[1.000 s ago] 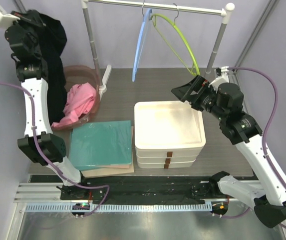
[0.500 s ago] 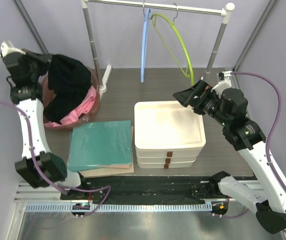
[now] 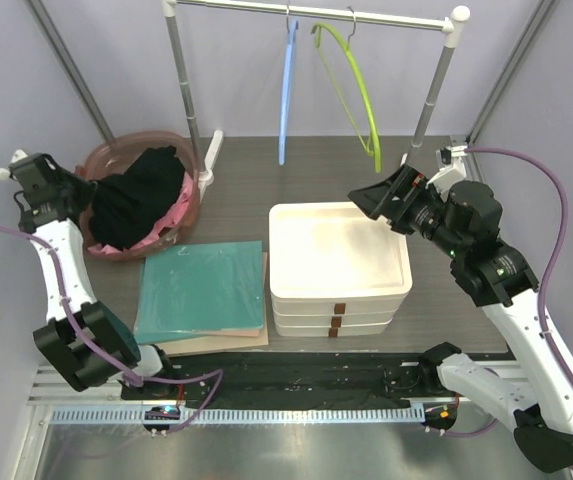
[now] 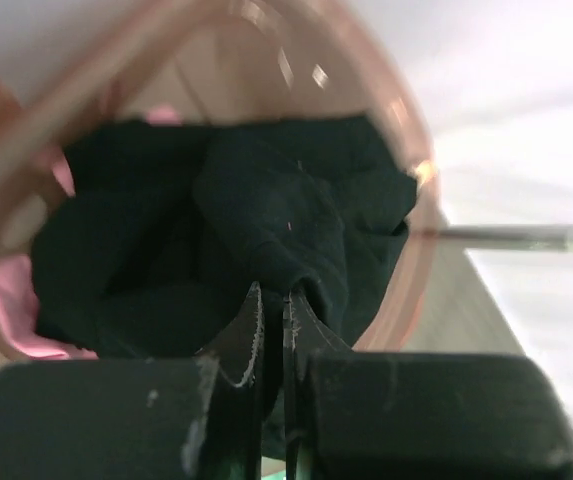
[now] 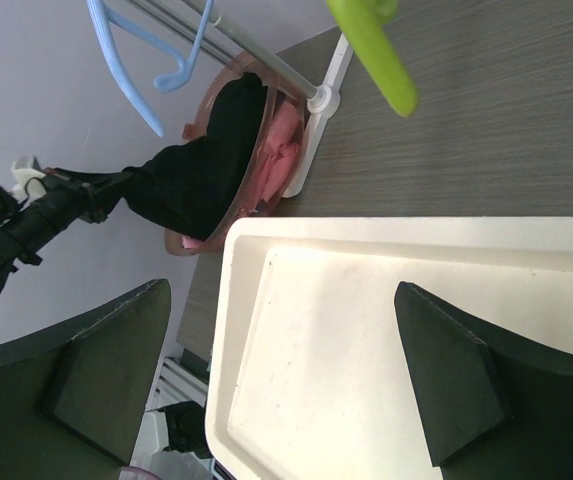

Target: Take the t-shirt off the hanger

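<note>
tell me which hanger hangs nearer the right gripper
The green hanger, to the right of the blue hanger on the rail, closer to the right gripper.

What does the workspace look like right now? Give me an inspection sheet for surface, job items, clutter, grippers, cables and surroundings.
Surface: dark wood-grain table, no spills seen.
Job's things: black t-shirt lies in the pink translucent basket; blue plastic hanger and green plastic hanger hang bare on the metal clothes rail.
Clutter: pink cloth under the shirt; stacked white trays; teal sheet on a tan board.
Grippers: left gripper shut on the t-shirt; right gripper open above the trays.
Cables: purple cables loop beside the arms.
Surroundings: plain grey walls.
</note>
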Robot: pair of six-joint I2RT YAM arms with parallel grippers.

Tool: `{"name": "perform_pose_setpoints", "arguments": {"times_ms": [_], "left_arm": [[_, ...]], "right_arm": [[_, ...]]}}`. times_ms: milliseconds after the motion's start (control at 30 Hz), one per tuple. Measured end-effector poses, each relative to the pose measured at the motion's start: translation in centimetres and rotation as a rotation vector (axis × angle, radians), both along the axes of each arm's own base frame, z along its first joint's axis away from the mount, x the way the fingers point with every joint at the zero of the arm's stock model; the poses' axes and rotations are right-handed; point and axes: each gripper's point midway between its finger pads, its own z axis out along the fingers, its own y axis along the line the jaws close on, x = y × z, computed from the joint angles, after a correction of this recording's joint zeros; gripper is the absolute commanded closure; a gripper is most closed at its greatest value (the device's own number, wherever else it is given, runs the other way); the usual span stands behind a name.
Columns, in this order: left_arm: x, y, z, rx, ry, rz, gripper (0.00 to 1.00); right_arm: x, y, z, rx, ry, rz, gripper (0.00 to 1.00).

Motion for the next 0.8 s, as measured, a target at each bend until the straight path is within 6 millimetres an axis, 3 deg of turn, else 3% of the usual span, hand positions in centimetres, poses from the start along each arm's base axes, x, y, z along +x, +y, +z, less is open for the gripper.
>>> {"name": "perform_pose_setpoints", "arguments": {"times_ms": [133,300,433,533,567,600,667,700,800], "left_arm": [[2.9,-3.4,-6.2,-0.112,0.090,-0.071,1.00],[9.2,-8.3,-13.4,-0.248,0.181,-0.205,1.00],[10.1,-9.3,-18.0,-0.300,0.269,-0.236,1.00],[9.7,-8.9,-18.8,-0.302,0.289,-0.232,1.00],[9.6,-8.8,-18.7,-0.299,0.286,-0.231,0.96],[9.5,-8.7,-18.5,-0.296,0.283,-0.230,0.79],[9.1,-8.5,-17.8,-0.285,0.278,-0.231,0.64],[8.9,-8.5,-17.4,-0.281,0.273,-0.227,0.49],[8.0,-8.5,-15.4,-0.258,0.247,-0.215,0.22]], "right_arm": [[-0.2,-0.1,-0.1,-0.002,0.005,0.001,0.00],[-0.8,-0.4,0.4,0.004,-0.011,-0.003,0.00],[-1.2,-0.8,0.4,-0.001,-0.012,-0.014,0.00],[-1.1,-0.9,0.2,-0.006,-0.004,-0.017,0.00],[-1.1,-0.9,0.1,-0.008,0.000,-0.017,0.00],[-1.1,-0.9,0.0,-0.009,0.003,-0.017,0.00],[-1.0,-0.8,-0.2,-0.012,0.008,-0.016,0.00],[-0.9,-0.8,-0.3,-0.015,0.010,-0.016,0.00],[-0.7,-0.7,-0.6,-0.020,0.020,-0.016,0.01]]}}
